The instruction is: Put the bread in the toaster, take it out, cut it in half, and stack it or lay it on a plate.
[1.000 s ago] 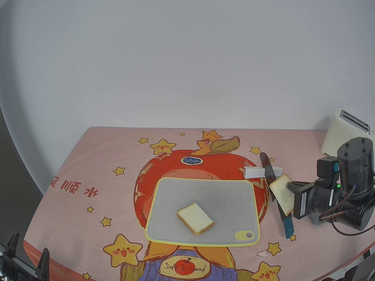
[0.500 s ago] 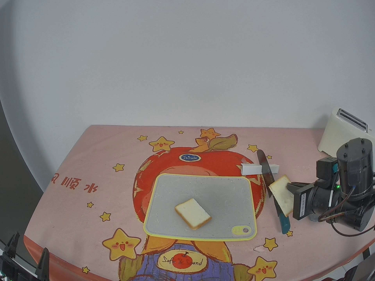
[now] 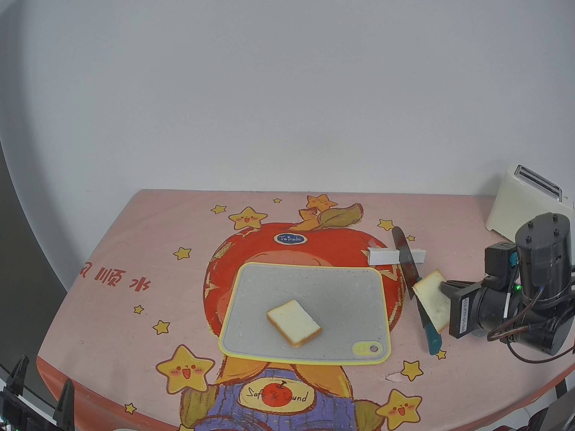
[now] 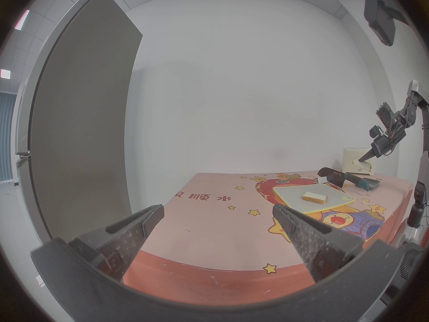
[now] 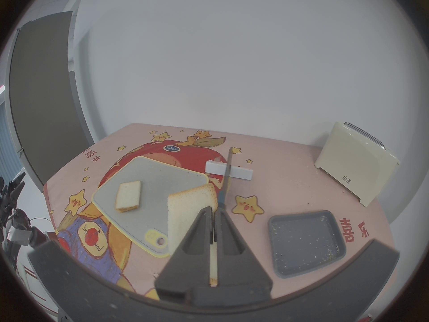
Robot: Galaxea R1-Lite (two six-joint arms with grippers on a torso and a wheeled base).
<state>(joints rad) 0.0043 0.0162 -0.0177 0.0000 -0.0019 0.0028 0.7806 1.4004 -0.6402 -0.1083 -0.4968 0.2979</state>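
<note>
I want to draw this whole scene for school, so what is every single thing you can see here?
table: one, pink with cartoon apple, under everything
board: one, grey with yellow rim, mid-table
bread on board: one, pale, lying flat
held bread: one, pale, raised over the table's right side
knife: one, dark blade, teal handle, right of board
block: one, white, under knife blade
toaster: one, cream, far right
plate: one, grey, near toaster
left gripper: dark, open, off table's near-left edge
right gripper: dark, shut on held bread
</note>
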